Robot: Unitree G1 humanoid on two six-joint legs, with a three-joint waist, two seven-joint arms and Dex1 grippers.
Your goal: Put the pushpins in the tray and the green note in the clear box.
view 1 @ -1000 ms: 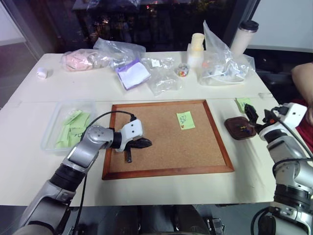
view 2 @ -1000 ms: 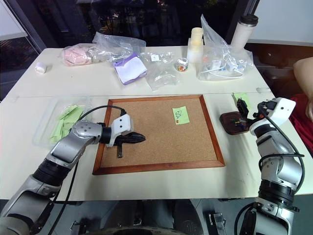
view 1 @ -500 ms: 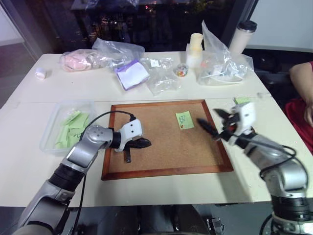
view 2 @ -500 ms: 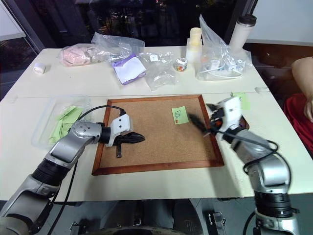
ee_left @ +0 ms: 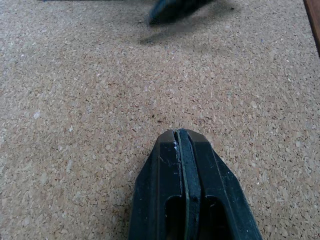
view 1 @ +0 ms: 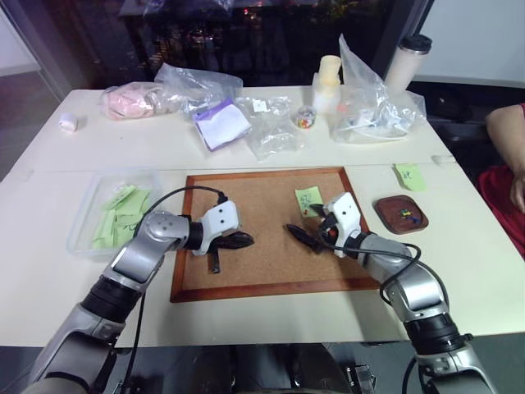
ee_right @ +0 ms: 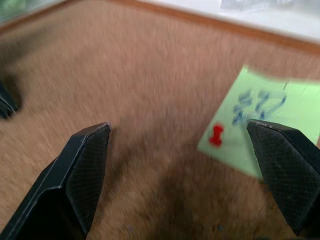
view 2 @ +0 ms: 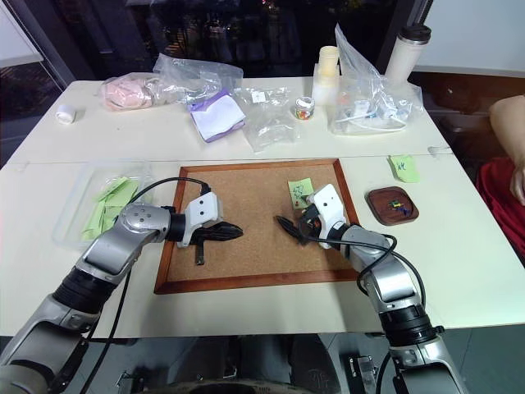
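The green note (view 1: 309,199) lies on the corkboard (view 1: 271,271), held by a red pushpin (ee_right: 216,135) at its near corner. My right gripper (view 1: 300,234) hovers low over the board just in front and to the left of the note. It is open, with the pin and note edge between its fingertips (ee_right: 90,150) in the right wrist view. The tray (view 1: 389,220) sits right of the board with small pushpins (view 1: 407,216) inside. My left gripper (view 1: 244,240) rests shut on the board's left half, holding nothing. The clear box (view 1: 79,230) stands at the far left.
Several green slips lie in the clear box. A green slip marked with an x (view 1: 409,176) lies beyond the tray. Plastic bags (view 1: 373,103), a purple-edged packet (view 1: 223,123) and a tumbler (view 1: 408,61) crowd the table's back. A person's arm (view 1: 504,131) is at the right edge.
My right gripper has swung left from above the tray to low over the corkboard beside the note, still open. The left gripper has stayed put.
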